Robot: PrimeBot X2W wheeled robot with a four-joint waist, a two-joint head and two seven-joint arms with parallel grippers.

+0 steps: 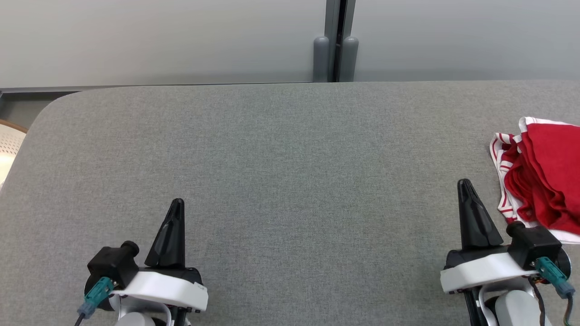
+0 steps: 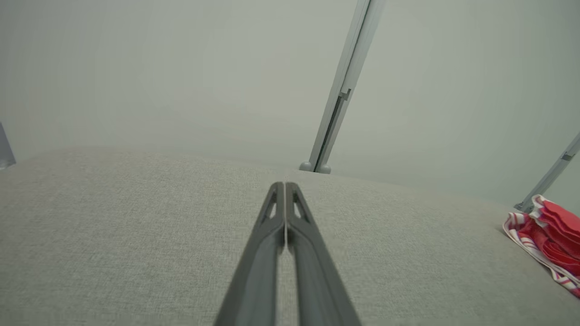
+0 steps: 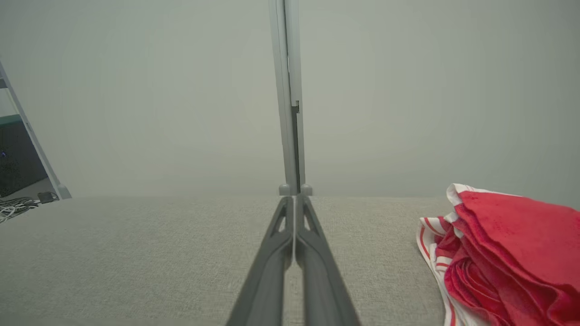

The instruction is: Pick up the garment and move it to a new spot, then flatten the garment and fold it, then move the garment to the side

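Your right hand [image 1: 466,184], fingers together, sits nearest the garment [image 1: 541,174], seemingly bunched rightward; left hand [image 1: 177,203] closed too.

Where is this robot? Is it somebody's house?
Probably a lab or test booth, not a home: a grey cloth-covered table, plain pale partition walls behind it, and loose cables on the floor.

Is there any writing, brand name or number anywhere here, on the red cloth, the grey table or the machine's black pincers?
None: no word, number or logo can be read in any view.
Red and white striped garment: no print or tag showing.
Grey table: plain fabric, no marks.
The left pincer and right pincer: plain black, no lettering.
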